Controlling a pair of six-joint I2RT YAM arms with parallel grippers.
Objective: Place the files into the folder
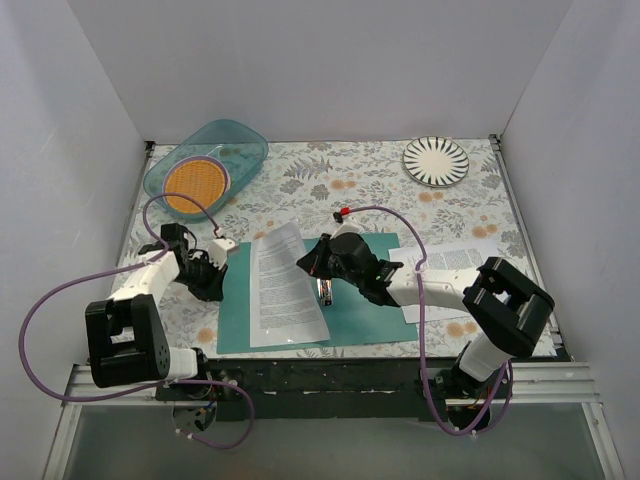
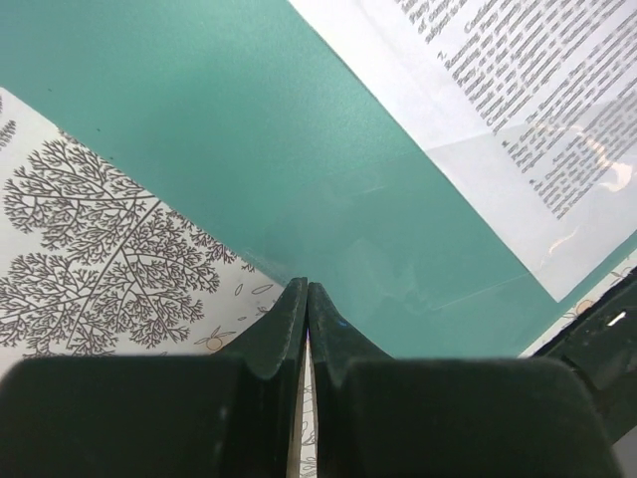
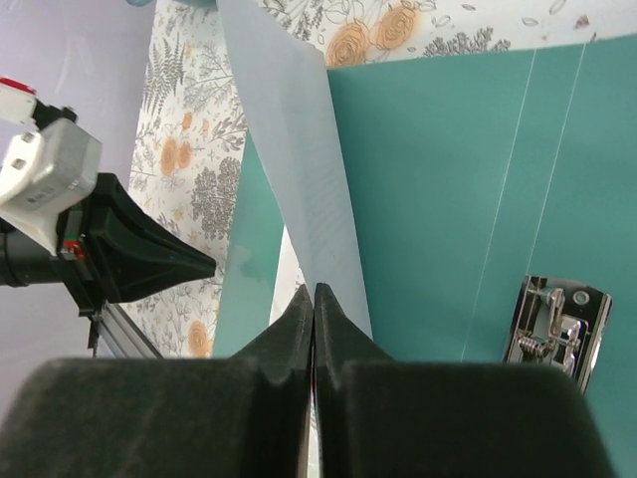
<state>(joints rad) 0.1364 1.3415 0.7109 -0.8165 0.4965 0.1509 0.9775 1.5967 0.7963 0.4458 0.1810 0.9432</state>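
While the left gripper (image 2: 307, 288) sits closed at the edge of the flat teal folder (image 1: 362, 314), the right gripper (image 3: 314, 289) pinches a white printed sheet (image 1: 283, 290).

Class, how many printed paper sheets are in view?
2: one sheet on the folder, left of centre; a second sheet right of it, partly beneath the right arm. More may hide there.
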